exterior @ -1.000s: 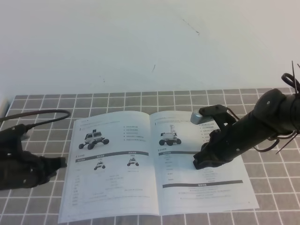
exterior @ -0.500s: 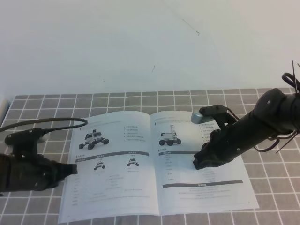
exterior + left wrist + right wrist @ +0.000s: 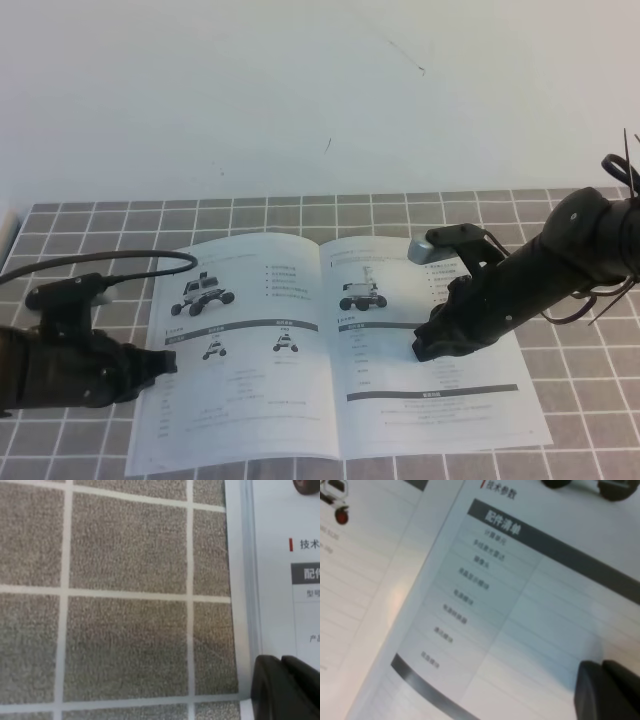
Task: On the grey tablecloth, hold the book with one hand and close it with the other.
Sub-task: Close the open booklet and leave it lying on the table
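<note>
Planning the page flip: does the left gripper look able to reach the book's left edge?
Probably yes. The left gripper is already at the book's left edge, nothing between; the right gripper rests on the far page.

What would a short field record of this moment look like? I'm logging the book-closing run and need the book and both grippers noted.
book: open flat, inner pages up, on the grey tablecloth
right gripper: down on the right-hand page; open or shut unclear
left gripper: at the left page's outer edge; looks shut; contact unclear
closing: not begun
</note>
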